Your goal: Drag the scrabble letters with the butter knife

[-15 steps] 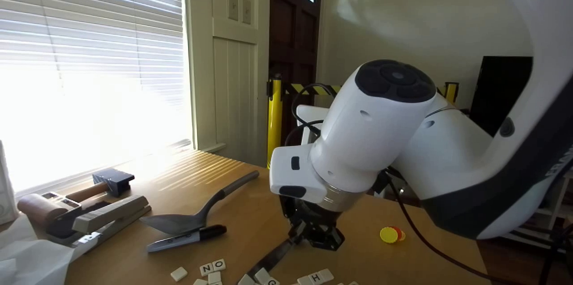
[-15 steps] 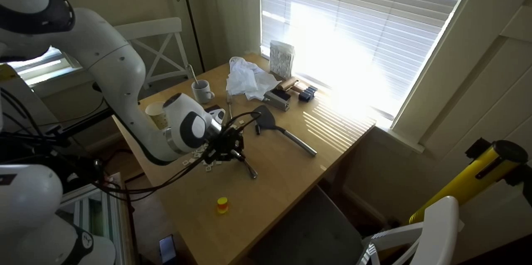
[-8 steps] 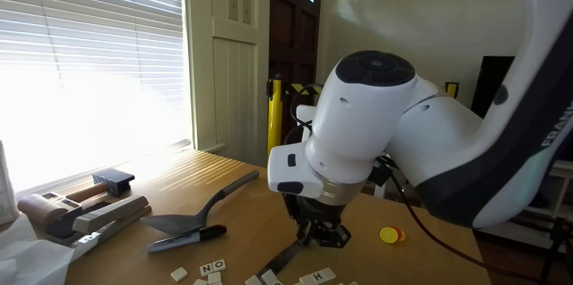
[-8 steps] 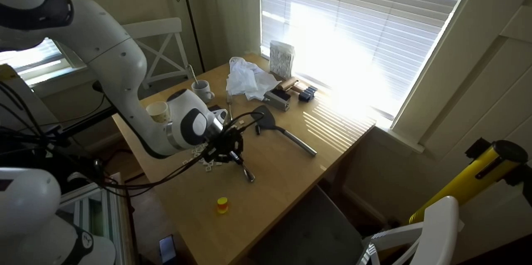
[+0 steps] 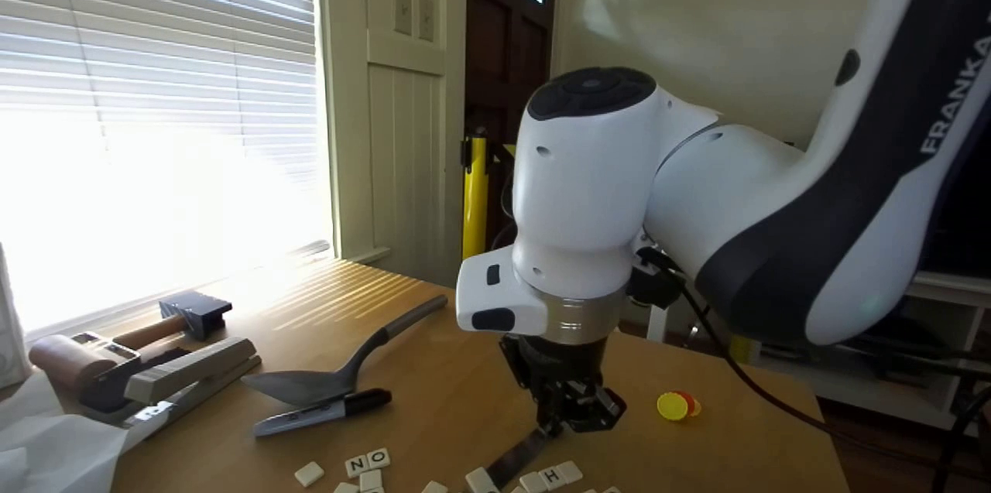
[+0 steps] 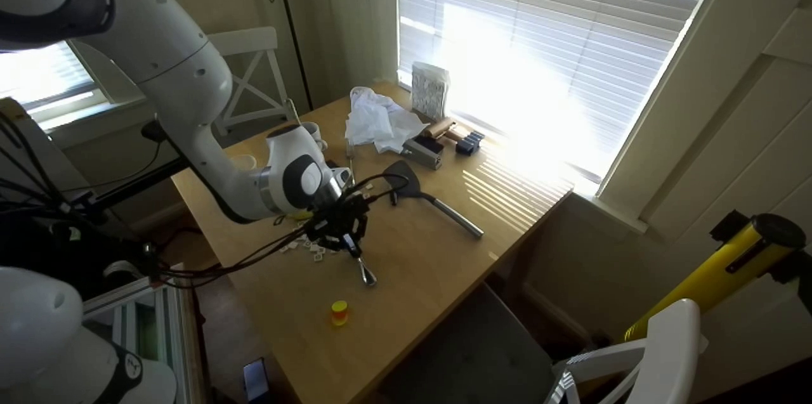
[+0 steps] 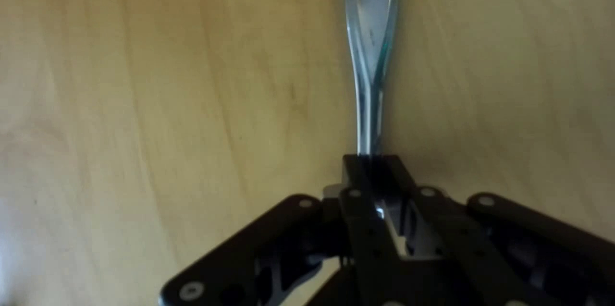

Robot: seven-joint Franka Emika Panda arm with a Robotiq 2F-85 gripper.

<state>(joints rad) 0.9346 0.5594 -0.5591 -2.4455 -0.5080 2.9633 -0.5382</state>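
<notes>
The butter knife [image 7: 372, 22] is held low at the table [image 5: 433, 385], its long axis passing through the pincer [image 7: 370, 169]. The pincer is clamped on the narrow part of the handle, one finger to either side. In the wrist view the rounded handle end projects straight ahead of the fingertips. The blade [image 5: 517, 460] leaves the opposite side and, in an exterior view, slants down and left among the scrabble letters [image 5: 551, 476]. Whether the knife bears on the table cannot be told.

Governing relation: as seen in that same view, the blade lies between a single tile [image 5: 480, 481] on its left and the row with the H on its right. The single tile is touching the blade or just beside it; the tip is not visible. Dragging probably calls for a sweep across the long axis rather than along it. Under load, the knife may pivot in so narrow a grip.

One arm [image 5: 584, 191] serves the station and carries the knife. In an exterior view, the yellow disc [image 6: 339, 313] sits near the handle end, apart from it. The marker [image 5: 324, 414] lies beside the spatula [image 5: 325, 383], both well apart from the blade.
</notes>
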